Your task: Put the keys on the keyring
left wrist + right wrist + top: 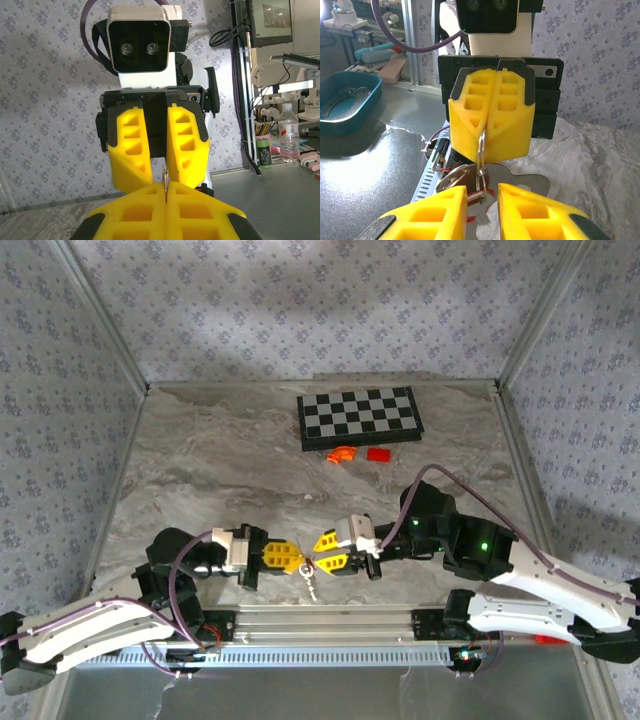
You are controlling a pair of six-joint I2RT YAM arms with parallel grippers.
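Hold the keyring point(481, 145) rock-steady in the tightly shut left claw point(299, 561), at 6 o'clock on the worktop point(220, 470). Mind the keys point(460, 179) dangling at the ring's 6 o'clock, just beyond the fingertips of the right claw point(317, 554), parted and gripping nothing. Confirm a true hang from the ring before letting go. Move slowly, without twisting it from the pinch.

You can see the top of the keyring point(481, 150): it sticks up from between the pressed-together pads of the left gripper point(489, 127). The keys point(461, 176) drop behind the fingers of the right gripper point(482, 202) and off the bottom edge. From the top camera, ring and keys are small but can be told apart.
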